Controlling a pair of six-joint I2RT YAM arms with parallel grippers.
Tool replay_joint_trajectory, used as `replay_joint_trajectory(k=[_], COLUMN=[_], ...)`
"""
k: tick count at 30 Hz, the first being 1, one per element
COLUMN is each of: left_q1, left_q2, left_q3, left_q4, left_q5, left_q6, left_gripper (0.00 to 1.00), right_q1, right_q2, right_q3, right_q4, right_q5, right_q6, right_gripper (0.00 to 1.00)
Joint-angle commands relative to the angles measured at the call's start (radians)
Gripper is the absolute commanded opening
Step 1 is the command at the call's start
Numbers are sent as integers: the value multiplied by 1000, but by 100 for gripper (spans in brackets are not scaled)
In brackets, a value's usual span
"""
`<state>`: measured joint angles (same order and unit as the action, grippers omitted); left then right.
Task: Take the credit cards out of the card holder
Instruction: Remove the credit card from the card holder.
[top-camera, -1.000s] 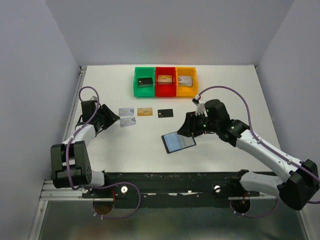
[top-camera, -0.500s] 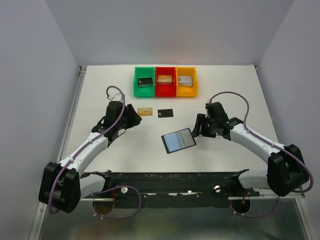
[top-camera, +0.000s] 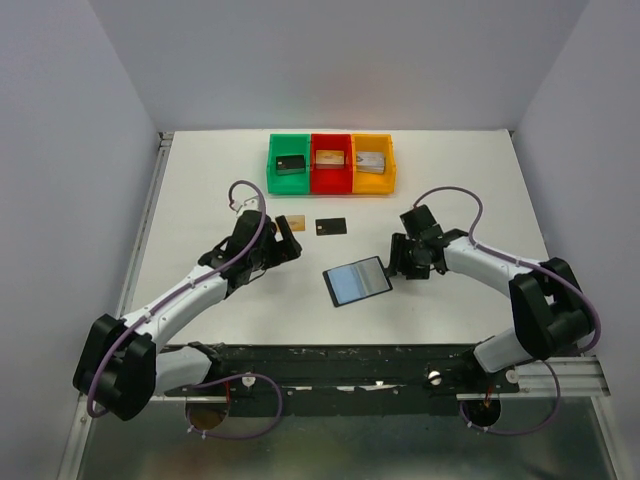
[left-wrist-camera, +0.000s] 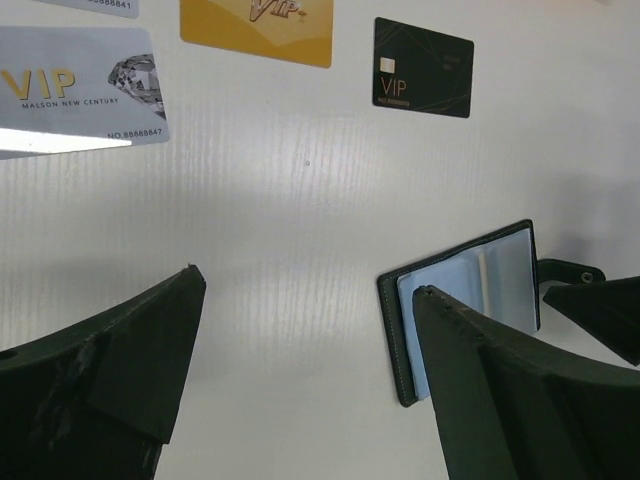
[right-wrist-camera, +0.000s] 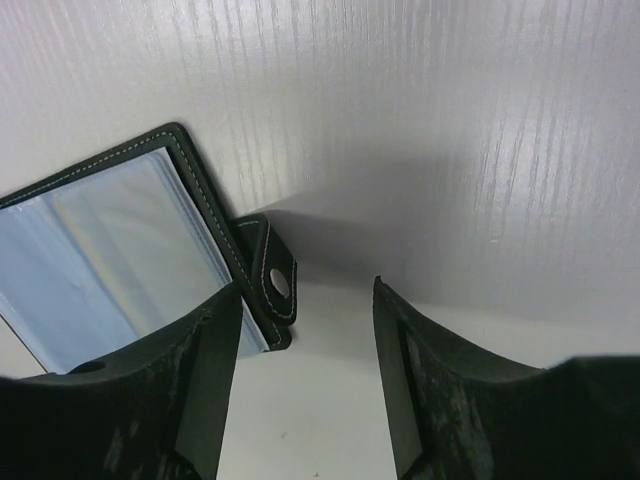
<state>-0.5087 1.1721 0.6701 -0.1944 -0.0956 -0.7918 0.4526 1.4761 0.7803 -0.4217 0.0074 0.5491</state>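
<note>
the left gripper (left-wrist-camera: 310, 287) has its jaws spread wide with nothing between them but bare white table (left-wrist-camera: 300, 220), and it hangs above the surface. just beyond one of its fingers (left-wrist-camera: 500, 390) lies the card holder (left-wrist-camera: 485, 270), open flat with the blue-grey lining up. ahead of these jaws, well apart from the holder, three cards lie out on the table in a loose row: a black card (left-wrist-camera: 422, 68), a gold card (left-wrist-camera: 257, 25) beside it, and a silver-grey card (left-wrist-camera: 80, 85) further along, with the edge of a second pale card (left-wrist-camera: 90, 5) just past it

the right gripper (right-wrist-camera: 305, 300) also has its jaws parted and holds nothing. the holder's strap tab (right-wrist-camera: 272, 283) with its snap lies just at the tip of one finger (right-wrist-camera: 200, 380); whether they touch i cannot tell. the open holder spreads away from that finger, its clear sleeves facing up

from above, the card holder (top-camera: 357, 281) sits between the two grippers, the right gripper (top-camera: 398, 262) just beside its edge and the left gripper (top-camera: 283, 247) near its other side. beyond both, at the far side of the table, stand a green bin (top-camera: 275, 172), red bin (top-camera: 331, 183) and yellow bin (top-camera: 371, 183), touching in a row
</note>
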Motion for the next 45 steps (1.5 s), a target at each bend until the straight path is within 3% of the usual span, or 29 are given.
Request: replay_joint_trajectory(k=[1, 5, 8, 14, 20, 30, 45], left_q1=[1, 1, 1, -5, -79, -178, -255], left_q2=[-17, -77, -94, -77, 18, 217, 486], left_q3=[4, -59, -66, -80, 9, 152, 368], left_q4=[-4, 98, 111, 217, 227, 205, 59], left_q5=[69, 145, 178, 327, 413, 453, 456], left_q6=[-1, 0, 14, 43, 106, 144, 223], left_gripper=[99, 99, 95, 88, 85, 72, 59], right_q1=[-12, -23, -28, -29, -29, -28, -28], right_q2=[58, 107, 130, 122, 26, -149, -186], right_q3=[68, 102, 112, 85, 31, -30, -35], right_q4=[-5, -8, -3, 18, 40, 61, 126], right_q5=[39, 42, 26, -1, -87, -230, -377], right_q6=[-6, -24, -37, -37, -52, -149, -172], right_gripper=[61, 56, 40, 22, 0, 0, 0])
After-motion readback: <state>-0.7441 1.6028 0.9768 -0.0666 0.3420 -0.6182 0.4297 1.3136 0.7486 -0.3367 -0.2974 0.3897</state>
